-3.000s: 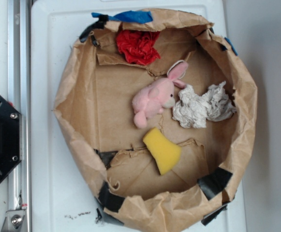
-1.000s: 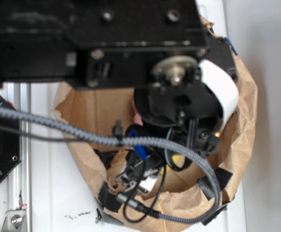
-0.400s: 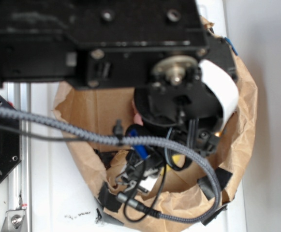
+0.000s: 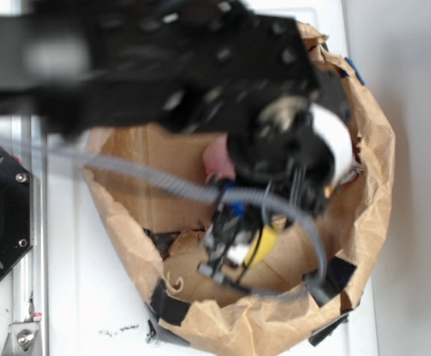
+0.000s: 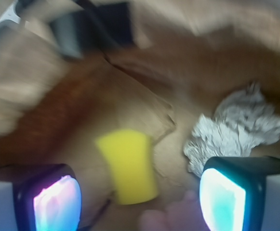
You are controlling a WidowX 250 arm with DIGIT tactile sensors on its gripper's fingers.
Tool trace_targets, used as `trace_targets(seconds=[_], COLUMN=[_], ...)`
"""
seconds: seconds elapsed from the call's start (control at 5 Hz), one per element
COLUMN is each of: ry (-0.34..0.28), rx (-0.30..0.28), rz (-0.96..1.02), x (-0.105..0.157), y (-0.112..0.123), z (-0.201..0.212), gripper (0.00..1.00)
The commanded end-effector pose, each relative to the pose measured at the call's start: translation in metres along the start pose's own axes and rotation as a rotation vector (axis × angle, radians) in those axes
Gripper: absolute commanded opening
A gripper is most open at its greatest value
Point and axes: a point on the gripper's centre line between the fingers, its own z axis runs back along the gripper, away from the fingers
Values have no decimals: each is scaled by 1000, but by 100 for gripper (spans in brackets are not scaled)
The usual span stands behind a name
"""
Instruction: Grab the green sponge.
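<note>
The green sponge (image 5: 128, 164), yellow foam in fact, is seen lying flat on the brown paper floor, just left of the white paper wad (image 5: 236, 126) and apart from it. The pincer (image 5: 140, 199) is spread wide above it, empty. The sponge is judged light, soft and compressible; it would best be squeezed across its narrower sides, mid-length.
</note>
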Motion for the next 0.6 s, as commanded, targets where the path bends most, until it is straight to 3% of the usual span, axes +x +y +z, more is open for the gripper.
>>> trace_targets(seconds=[0.0,0.2,0.4], ry=[51,73,74], rx=[31,-17,-25], rz=[-35,-101,-153], x=[-2,-5,-11], y=[-5,-28,-45], z=[-33,-43,-44], gripper=[100,100,100])
